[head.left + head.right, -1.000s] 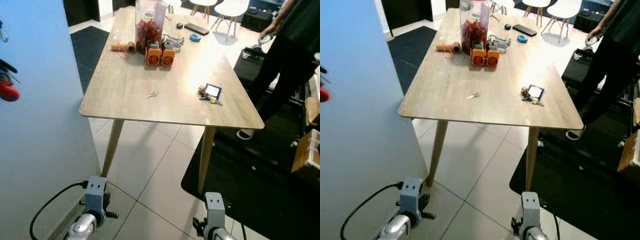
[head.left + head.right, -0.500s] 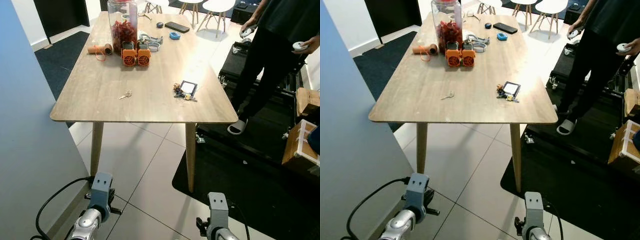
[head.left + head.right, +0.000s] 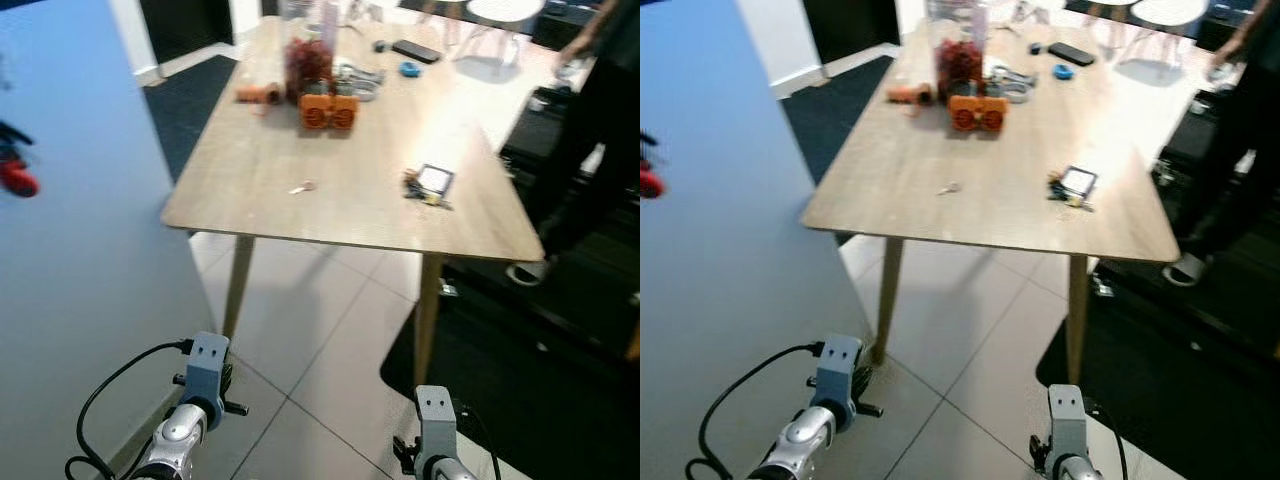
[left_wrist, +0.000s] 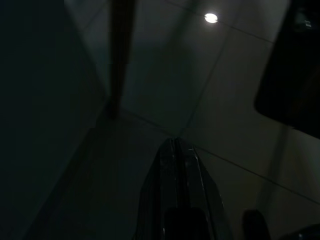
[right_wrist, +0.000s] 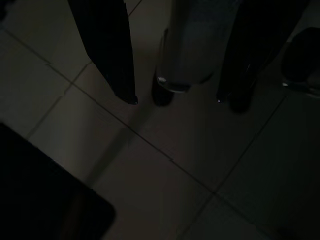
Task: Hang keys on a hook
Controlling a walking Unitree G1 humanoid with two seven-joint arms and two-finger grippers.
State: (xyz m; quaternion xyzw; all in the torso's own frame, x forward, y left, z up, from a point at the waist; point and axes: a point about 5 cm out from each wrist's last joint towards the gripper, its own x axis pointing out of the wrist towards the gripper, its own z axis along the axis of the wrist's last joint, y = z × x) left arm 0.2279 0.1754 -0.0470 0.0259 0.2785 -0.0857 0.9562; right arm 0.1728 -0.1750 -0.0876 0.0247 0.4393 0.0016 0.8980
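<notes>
Table (image 3: 250, 190): wooden, ahead of both hanging arms.
Keys (image 3: 424, 187): on the table near its right edge; a small single key (image 3: 302, 187) lies nearer the middle.
Left gripper (image 4: 175, 165): wrist view, dark, fingers pressed together, empty, over floor tiles.
Right gripper (image 5: 176, 97): fingers spread wide, holding nothing.
Red object (image 3: 17, 178): on the blue panel left of the table, blurred.
Person (image 3: 605, 110): beyond the table's right side, cut off.

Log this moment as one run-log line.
phase: approach | keys on table, untouched | left tool shut, idle | right tool open, idle
</notes>
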